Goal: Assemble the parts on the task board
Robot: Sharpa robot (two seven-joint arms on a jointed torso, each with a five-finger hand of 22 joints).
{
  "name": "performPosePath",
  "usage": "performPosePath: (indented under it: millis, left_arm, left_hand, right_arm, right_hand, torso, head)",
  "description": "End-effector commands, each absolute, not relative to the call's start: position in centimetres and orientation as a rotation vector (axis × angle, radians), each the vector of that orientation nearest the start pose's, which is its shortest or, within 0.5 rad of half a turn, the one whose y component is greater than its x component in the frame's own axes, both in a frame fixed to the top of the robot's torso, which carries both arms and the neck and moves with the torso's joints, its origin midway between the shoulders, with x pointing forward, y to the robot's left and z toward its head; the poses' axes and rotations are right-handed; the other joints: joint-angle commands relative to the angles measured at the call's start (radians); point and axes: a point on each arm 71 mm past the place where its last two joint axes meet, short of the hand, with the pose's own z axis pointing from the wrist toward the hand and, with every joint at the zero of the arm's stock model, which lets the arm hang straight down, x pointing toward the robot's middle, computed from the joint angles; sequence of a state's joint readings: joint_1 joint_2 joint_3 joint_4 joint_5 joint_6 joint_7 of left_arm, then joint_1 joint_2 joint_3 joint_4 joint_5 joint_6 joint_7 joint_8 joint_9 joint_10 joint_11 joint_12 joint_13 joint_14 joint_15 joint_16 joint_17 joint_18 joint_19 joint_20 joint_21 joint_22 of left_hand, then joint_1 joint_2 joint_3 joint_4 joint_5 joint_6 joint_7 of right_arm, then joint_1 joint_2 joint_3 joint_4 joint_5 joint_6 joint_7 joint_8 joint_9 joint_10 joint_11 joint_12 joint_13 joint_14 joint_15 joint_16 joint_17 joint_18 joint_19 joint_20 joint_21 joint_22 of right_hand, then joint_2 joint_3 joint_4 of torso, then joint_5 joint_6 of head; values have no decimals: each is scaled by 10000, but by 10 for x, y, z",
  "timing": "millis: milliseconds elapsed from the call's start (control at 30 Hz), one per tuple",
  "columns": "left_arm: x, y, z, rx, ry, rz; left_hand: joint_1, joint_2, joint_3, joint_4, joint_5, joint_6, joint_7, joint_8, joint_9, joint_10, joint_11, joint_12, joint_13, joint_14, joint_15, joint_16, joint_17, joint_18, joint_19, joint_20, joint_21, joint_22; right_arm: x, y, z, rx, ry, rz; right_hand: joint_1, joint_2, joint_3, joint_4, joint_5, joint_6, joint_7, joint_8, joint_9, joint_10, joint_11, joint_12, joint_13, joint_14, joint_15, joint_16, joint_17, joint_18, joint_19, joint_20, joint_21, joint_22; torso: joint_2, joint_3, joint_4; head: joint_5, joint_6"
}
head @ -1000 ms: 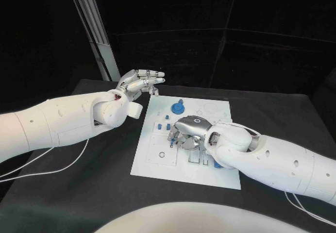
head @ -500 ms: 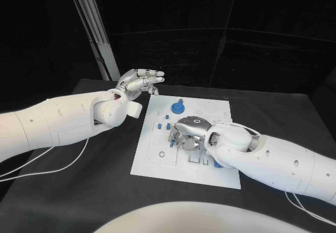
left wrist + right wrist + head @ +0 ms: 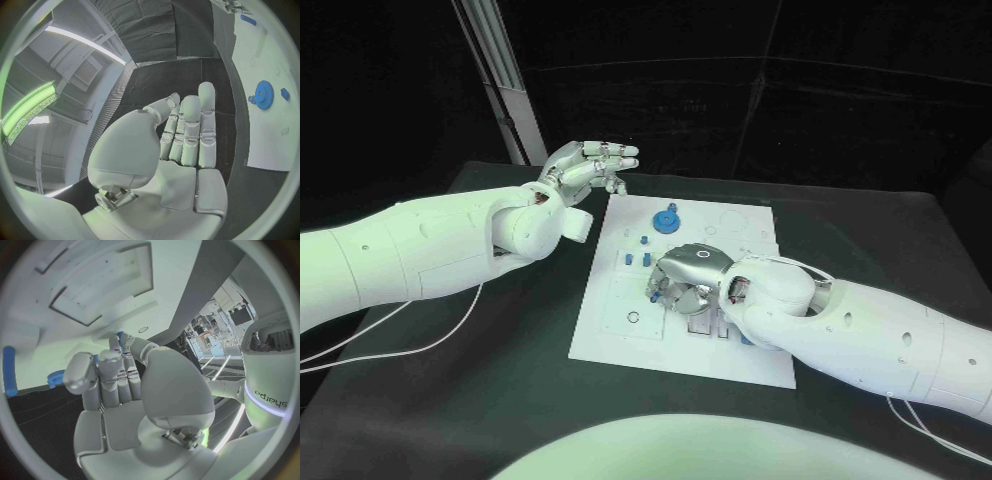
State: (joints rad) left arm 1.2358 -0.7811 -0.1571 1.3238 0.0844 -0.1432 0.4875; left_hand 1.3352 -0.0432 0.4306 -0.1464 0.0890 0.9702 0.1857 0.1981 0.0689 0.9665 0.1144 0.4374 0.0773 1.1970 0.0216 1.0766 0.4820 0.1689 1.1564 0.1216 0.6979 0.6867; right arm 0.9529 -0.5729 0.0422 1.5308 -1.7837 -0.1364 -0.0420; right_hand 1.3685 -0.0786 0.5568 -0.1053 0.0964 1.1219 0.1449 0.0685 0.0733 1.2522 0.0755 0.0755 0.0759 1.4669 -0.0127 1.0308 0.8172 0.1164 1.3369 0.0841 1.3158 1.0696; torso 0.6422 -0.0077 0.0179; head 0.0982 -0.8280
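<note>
The white task board [image 3: 625, 325] lies in the middle of the black table. My right hand [image 3: 687, 278] hovers low over the board's centre, fingers curled down. It pinches a small blue part [image 3: 653, 291] at its fingertips; the right wrist view shows a bit of that blue part [image 3: 119, 334] between thumb and finger. My left hand [image 3: 591, 166] is raised beyond the board's far left corner, its fingers [image 3: 187, 125] close together and holding nothing. A blue gear [image 3: 666, 217] stands on the board's far end, and the blue gear [image 3: 264, 94] also appears in the left wrist view.
Small blue pegs [image 3: 636, 260] stand on the board left of my right hand. Another blue piece [image 3: 750, 341] lies by my right forearm, seen as a blue cylinder [image 3: 9, 371] from the right wrist. White cables [image 3: 430, 340] trail across the table on the left.
My right hand has shifted slightly over the board with the blue part. The left hand has not moved.
</note>
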Motion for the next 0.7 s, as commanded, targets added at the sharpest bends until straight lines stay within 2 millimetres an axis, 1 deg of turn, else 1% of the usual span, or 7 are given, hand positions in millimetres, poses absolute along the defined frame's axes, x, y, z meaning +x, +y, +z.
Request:
performPosePath:
  millis: [33,267,367,433,500,600,700]
  left_arm:
    - [515,234,-206,-11294,14041,-16040]
    - [515,234,-206,-11295,14054,-16052]
    - [515,234,-206,-11299,14063,-16051]
    - [515,234,-206,-11301,14068,-16049]
    - [515,234,-206,-11307,14083,-16050]
    - [515,233,-206,-11317,14122,-16070]
    - [515,233,-206,-11324,14156,-16088]
  left_hand:
    - [30,59,-6,-35,11,-34,9,53,-3,-63,-5,35,-14,-69,20,-37,-10,142,-65,-10,-65,-17]
    - [30,59,-6,-35,11,-34,9,53,-3,-63,-5,35,-14,-69,20,-37,-10,142,-65,-10,-65,-17]
    - [13,59,-21,-35,7,-40,11,65,-3,-86,-2,58,-15,-75,23,-39,-24,142,-67,-7,-70,-19]
    - [13,59,-21,-35,7,-40,11,65,-3,-86,-2,58,-15,-75,23,-39,-24,142,-67,-7,-70,-19]
    - [13,59,-21,-35,7,-40,11,65,-3,-86,-2,58,-15,-75,23,-39,-24,142,-67,-7,-70,-19]
    - [13,59,-21,-35,7,-40,11,65,-3,-86,-2,58,-15,-75,23,-39,-24,142,-67,-7,-70,-19]
    - [5,58,-27,-33,6,-44,13,68,-4,-98,1,64,-16,-87,25,-51,-53,141,-68,-6,-72,-20]
  right_arm:
    - [411,-51,-263,-6208,17603,8644]
    - [410,-49,-264,-6329,17515,8567]
    - [410,-48,-263,-6306,17414,8563]
    - [411,-48,-263,-6242,17318,8575]
    - [411,-49,-262,-6113,17191,8596]
    - [412,-49,-261,-5945,17043,8588]
    - [413,-50,-259,-5769,16850,8605]
  right_hand:
    - [21,9,47,12,42,33,61,-5,14,56,-15,-4,-3,63,-9,59,9,-184,-24,56,69,13]
    - [-25,-16,11,24,24,26,62,-8,12,51,-13,-15,0,47,-5,69,0,-181,-44,63,77,15]
    - [-116,-76,-49,53,3,-79,84,-49,-12,-37,10,-66,-13,15,15,62,-42,-171,-97,79,67,-24]
    - [-229,-147,-94,101,-9,-331,149,-88,-61,-256,70,-138,-54,-34,69,-1,-153,-152,-185,112,19,-130]
    - [-436,-291,-183,207,5,-764,283,-90,-103,-751,199,-159,-124,-158,185,-231,-476,-84,-429,196,-175,-502]
    - [-584,-468,-301,281,67,-1356,288,-92,-110,-1170,284,-114,-129,-259,245,-411,-731,-8,-662,283,-370,-847]
    - [-662,-568,-412,336,233,-1590,299,-84,-98,-1307,314,-72,-118,-276,264,-425,-774,10,-726,317,-419,-922]
  torso:
    - [-3,1,-1]
    - [-2,2,-3]
    - [-1,3,2]
    - [-1,3,2]
    - [-6,1,-2]
    - [-3,0,-5]
    - [-3,3,-3]
  head:
    - [6,-5]
    - [7,-6]
    - [3,-2]
    - [3,-2]
    - [10,5]
    - [12,6]
    - [12,10]
